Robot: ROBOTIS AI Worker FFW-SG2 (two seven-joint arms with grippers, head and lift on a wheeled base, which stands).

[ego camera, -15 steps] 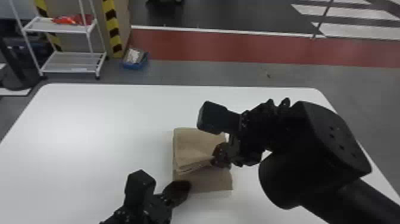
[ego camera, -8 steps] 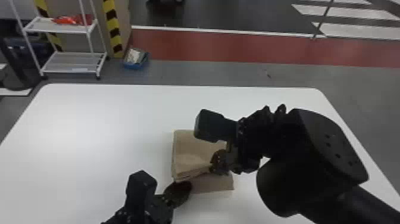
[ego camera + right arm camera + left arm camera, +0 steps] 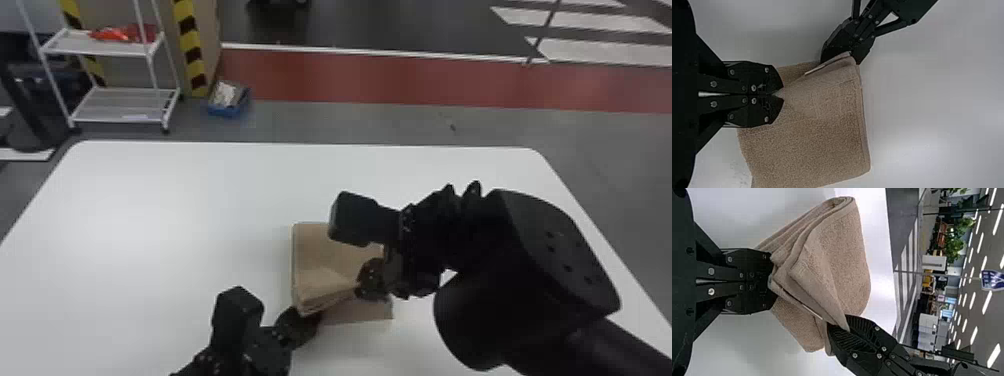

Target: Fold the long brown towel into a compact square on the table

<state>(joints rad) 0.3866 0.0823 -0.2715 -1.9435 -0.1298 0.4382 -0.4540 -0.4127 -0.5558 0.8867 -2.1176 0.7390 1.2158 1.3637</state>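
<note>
Towel (image 3: 320,265) lies on white table (image 3: 150,225); right arm (image 3: 525,290) hides a corner.

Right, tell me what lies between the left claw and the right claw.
The folded towel lies between the left claw and the right claw, in both wrist views.

Soft glare brightens the table (image 3: 130,215) toward its left.

Towel (image 3: 322,265) on table (image 3: 175,210), around mid-width, toward the robot's side. Left gripper (image 3: 304,320) at towel's near left corner, right gripper (image 3: 364,286) at its right side. Behind table, left: rack (image 3: 117,105) on floor, bin (image 3: 227,108) just right of it.
</note>
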